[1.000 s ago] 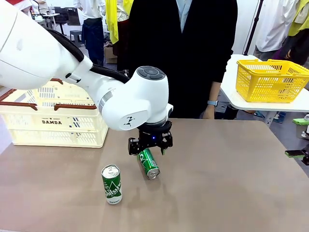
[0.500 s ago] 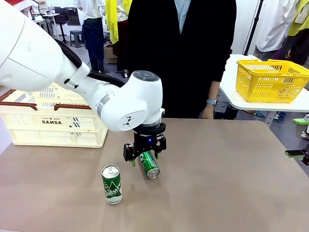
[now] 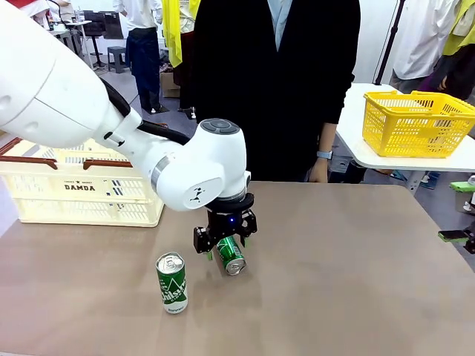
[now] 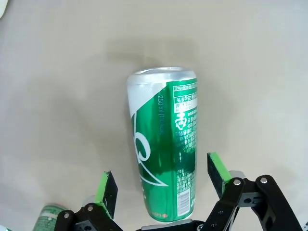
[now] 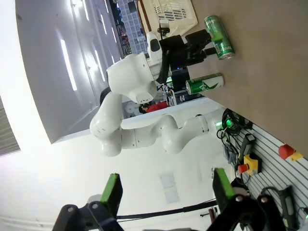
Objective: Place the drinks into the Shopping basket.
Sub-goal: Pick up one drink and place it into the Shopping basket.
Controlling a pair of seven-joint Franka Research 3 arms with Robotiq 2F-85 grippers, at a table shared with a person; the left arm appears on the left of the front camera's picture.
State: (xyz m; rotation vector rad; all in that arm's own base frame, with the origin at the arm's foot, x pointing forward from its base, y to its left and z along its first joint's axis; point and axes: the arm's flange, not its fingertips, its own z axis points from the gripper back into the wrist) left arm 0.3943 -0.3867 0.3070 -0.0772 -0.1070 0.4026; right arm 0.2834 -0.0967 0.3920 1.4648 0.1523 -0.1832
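My left hand (image 4: 161,173), spread wide and gripping nothing, straddles the green can (image 4: 163,144) lying on its side on the worktop (image 4: 57,96): a pad flanks each long side, and the can's long axis runs straight away from my wrist, crosswise to the closing line. A second can (image 3: 171,283) stands upright nearby on my left, with the Shopping basket (image 3: 82,189) farther left. My right hand (image 5: 166,190), likewise spread, hangs well apart, so the left is nearer.
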